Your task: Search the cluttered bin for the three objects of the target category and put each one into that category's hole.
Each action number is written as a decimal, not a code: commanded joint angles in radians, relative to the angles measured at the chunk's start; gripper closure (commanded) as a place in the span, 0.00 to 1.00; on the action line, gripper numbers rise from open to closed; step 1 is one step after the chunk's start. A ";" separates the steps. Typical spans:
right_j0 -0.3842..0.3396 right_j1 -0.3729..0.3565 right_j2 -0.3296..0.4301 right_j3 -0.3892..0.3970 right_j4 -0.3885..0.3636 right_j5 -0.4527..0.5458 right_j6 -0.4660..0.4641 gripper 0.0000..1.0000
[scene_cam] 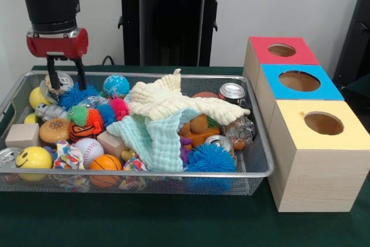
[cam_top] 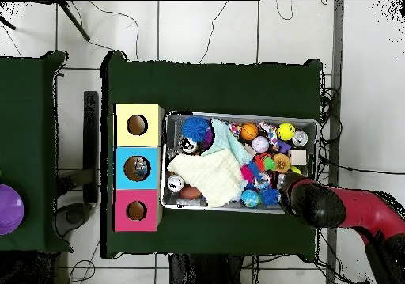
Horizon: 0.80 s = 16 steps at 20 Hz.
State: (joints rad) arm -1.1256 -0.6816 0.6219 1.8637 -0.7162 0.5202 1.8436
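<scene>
Green cloth covers the table in the front view, and on it I see the bin (scene_cam: 254, 169), a shallow wire-mesh tray heaped with toys, with three wooden boxes well off to the side of my gripper (scene_cam: 66, 77): the red-topped box (scene_cam: 276, 56), the blue-topped box (scene_cam: 300, 85) and the yellow-topped box (scene_cam: 324, 143), each with a round hole in its lid. My gripper hangs over the bin's far corner with both fingers pointing down and a clear gap between them, holding nothing; its tips sit just above a crushed silver can (scene_cam: 60, 81) and a yellow ball (scene_cam: 37, 96). Just beside the tips lies a blue spiky ball (scene_cam: 76, 94), and further toward the boxes a cream cloth (scene_cam: 173, 101) and a mint cloth (scene_cam: 156, 137) drape over much of the pile. I judge the cloths limp and light, best pinched at a raised fold; the cans thin, slick and easily dented, so I would take them across the body; the spiky and foam balls soft and forgiving; the wooden block (scene_cam: 22, 135) stiff and flat-sided. From overhead, the arm (cam_top: 340, 210) covers the gripper, so I cannot read the fingers there. The bin (cam_top: 237, 115) stretches away from the arm toward the row of boxes, the cream cloth (cam_top: 207, 174) lying between.
</scene>
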 commanded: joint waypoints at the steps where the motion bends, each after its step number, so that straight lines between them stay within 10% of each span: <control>1: -0.027 -0.052 0.057 0.163 -0.032 -0.057 -0.104 0.00; 16: 0.023 -0.041 -0.058 0.230 -0.119 -0.250 0.018 0.00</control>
State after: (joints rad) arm -1.1152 -0.7357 0.6010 2.0390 -0.7640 0.3222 1.8436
